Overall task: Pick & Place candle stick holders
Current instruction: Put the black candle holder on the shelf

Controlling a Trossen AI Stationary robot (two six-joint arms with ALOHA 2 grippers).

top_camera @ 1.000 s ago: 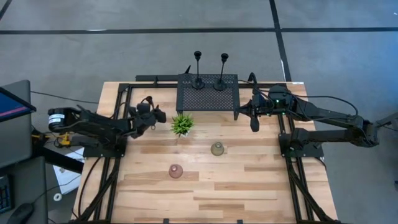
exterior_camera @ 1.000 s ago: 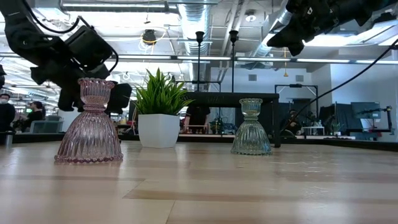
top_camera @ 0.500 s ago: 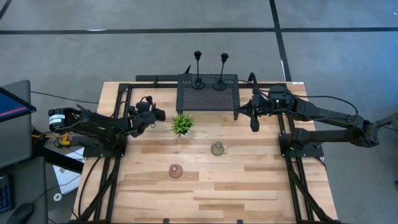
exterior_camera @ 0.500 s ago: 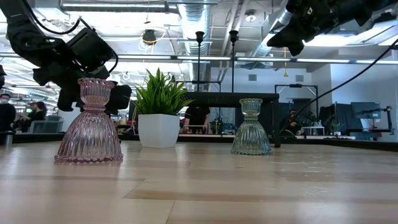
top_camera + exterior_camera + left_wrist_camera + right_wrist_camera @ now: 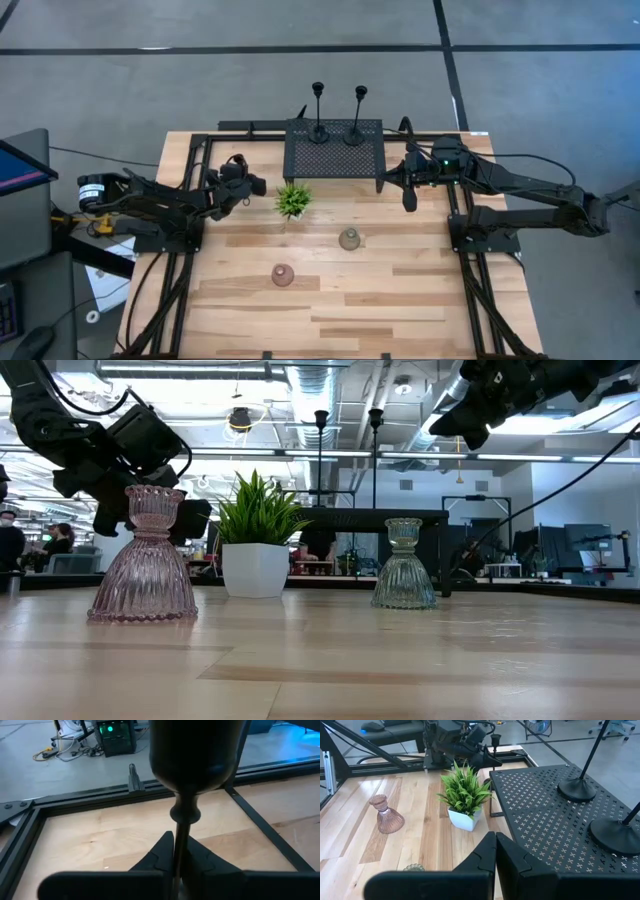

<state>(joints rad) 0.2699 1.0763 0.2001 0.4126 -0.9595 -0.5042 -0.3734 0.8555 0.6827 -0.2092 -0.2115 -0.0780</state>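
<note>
Two slim black candle stick holders (image 5: pixel 318 128) (image 5: pixel 356 130) stand by their round bases on the black mesh rack (image 5: pixel 333 160). A third black holder (image 5: pixel 186 780) stands upright between the fingers of my left gripper (image 5: pixel 179 842), which is shut on it at the table's left (image 5: pixel 250 185). A pinkish glass holder (image 5: pixel 283 275) and a greenish one (image 5: pixel 349 239) stand on the wooden table. My right gripper (image 5: pixel 408 195) hangs shut and empty above the table, right of the rack. My left gripper pinches the black holder's thin stem (image 5: pixel 180 832) between its two fingers, a little below the knob under the top cup (image 5: pixel 192 755). The fingers come level from the table's left and lie across the stem. The holder stands upright; its base is hidden.
A small green potted plant (image 5: pixel 293 200) stands just right of my left gripper, between it and the rack. Black frame rails (image 5: pixel 185 190) run along the table's left and right sides. People and office furniture show in the room beyond the table.
My left gripper has shut on the black holder's stem, staying nearly in place beside the plant. The holder remains upright.
</note>
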